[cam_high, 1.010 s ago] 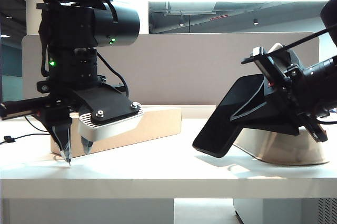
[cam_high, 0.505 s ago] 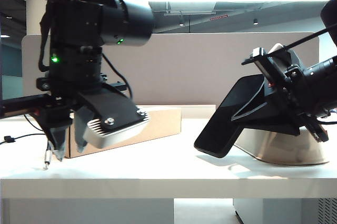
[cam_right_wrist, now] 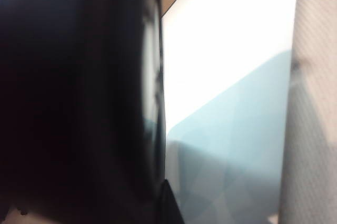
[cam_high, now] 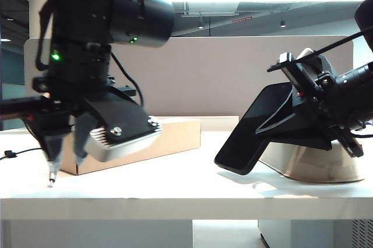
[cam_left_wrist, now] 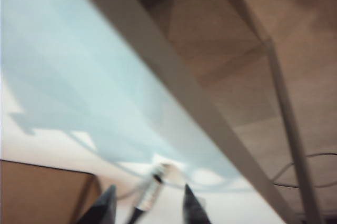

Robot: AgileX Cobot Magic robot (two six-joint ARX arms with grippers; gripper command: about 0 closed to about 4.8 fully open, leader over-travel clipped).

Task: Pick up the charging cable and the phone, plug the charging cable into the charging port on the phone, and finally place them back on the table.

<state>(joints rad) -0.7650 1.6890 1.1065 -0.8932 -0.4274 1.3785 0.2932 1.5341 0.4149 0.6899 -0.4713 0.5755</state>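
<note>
Below left gripper jaws: charging cable plug | right gripper clamps phone

Charging cable: thin black cord with a small silver plug, lying below the left end effector, on the worktop near its left front.
Phone: slim, black and glossy, tilted steeply, held by the right end effector over the worktop's right side.

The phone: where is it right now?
In the exterior view the phone is on the right, tilted above the table, clamped in the right gripper, beside the metal bowl.
</note>
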